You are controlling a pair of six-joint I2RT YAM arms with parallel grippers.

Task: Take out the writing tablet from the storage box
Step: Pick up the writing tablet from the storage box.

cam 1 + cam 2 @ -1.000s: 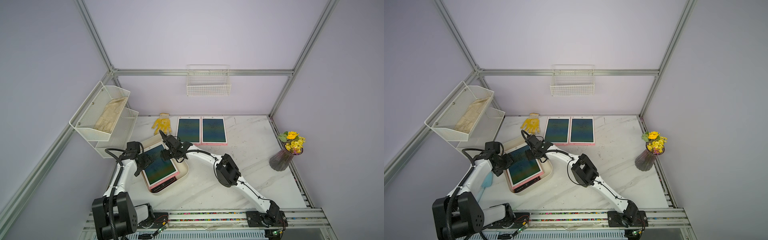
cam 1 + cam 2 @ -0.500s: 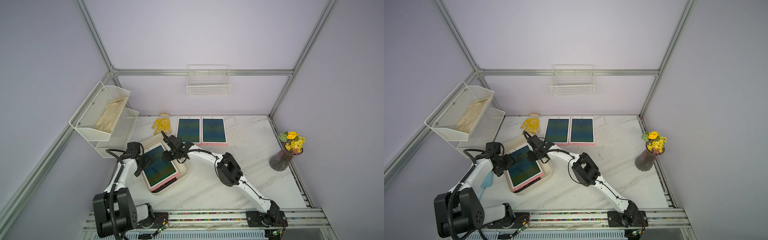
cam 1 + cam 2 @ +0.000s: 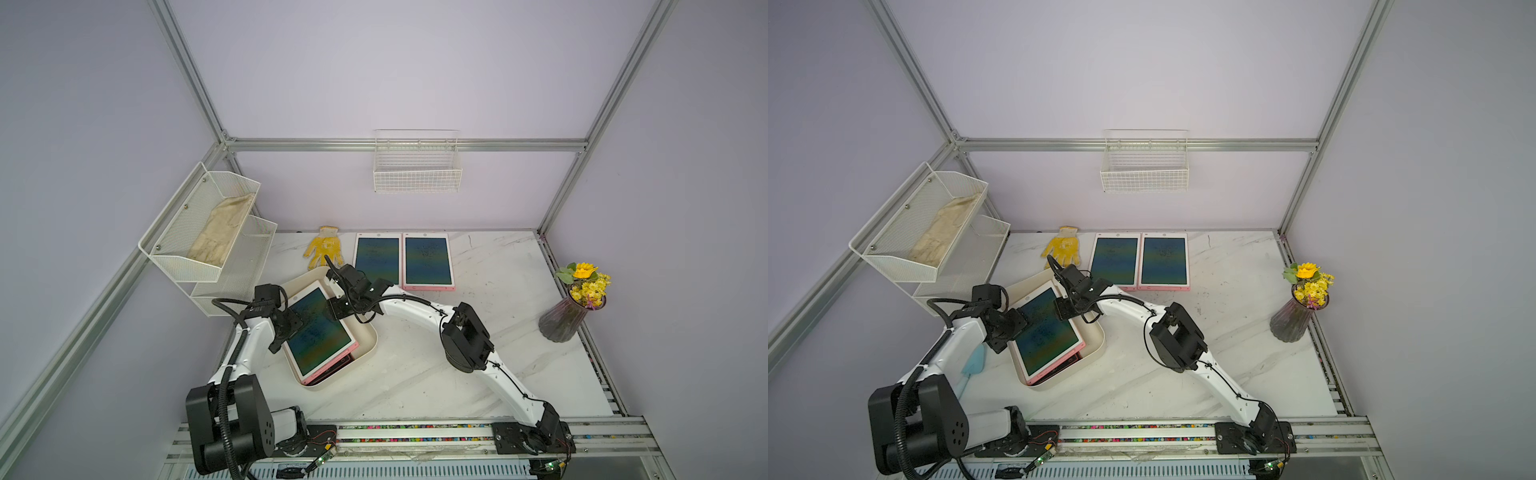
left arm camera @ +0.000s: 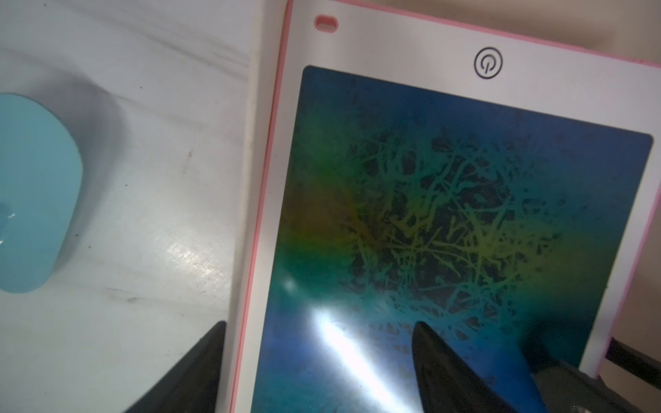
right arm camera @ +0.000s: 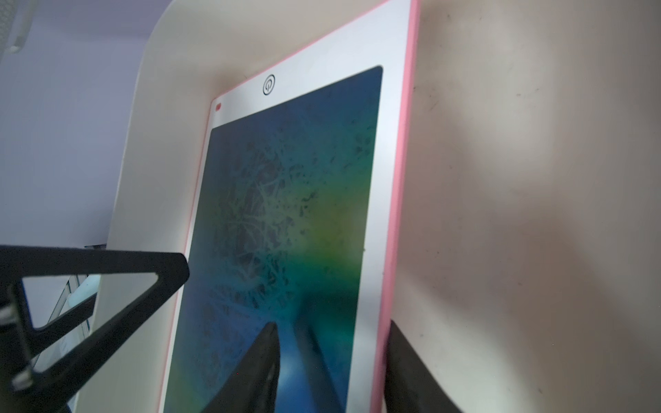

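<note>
The storage box point(image 3: 368, 347), a cream-white tub, sits left of centre on the table in both top views. A writing tablet point(image 3: 318, 332) with a white front, pink edge and dark scribbled screen lies tilted on top inside it, over another dark-edged one point(image 3: 334, 369). My right gripper point(image 3: 337, 305) is part open around the top tablet's long right edge; in the right wrist view one finger point(image 5: 266, 357) rests on the screen and the other sits under the pink edge. My left gripper point(image 4: 320, 325) is open, straddling the tablet's point(image 4: 447, 214) left edge without pinching it.
Two more tablets point(image 3: 377, 259) point(image 3: 428, 259) lie side by side at the back, next to a yellow glove point(image 3: 324, 249). A flower vase point(image 3: 567, 318) stands at the right edge. A mesh shelf point(image 3: 208, 232) and wire basket point(image 3: 417, 170) hang on the walls. A light-blue object point(image 3: 973, 361) lies left of the box.
My right gripper's jaws have narrowed around the tablet's right edge. The left gripper has stayed open and both arms have hardly moved.
</note>
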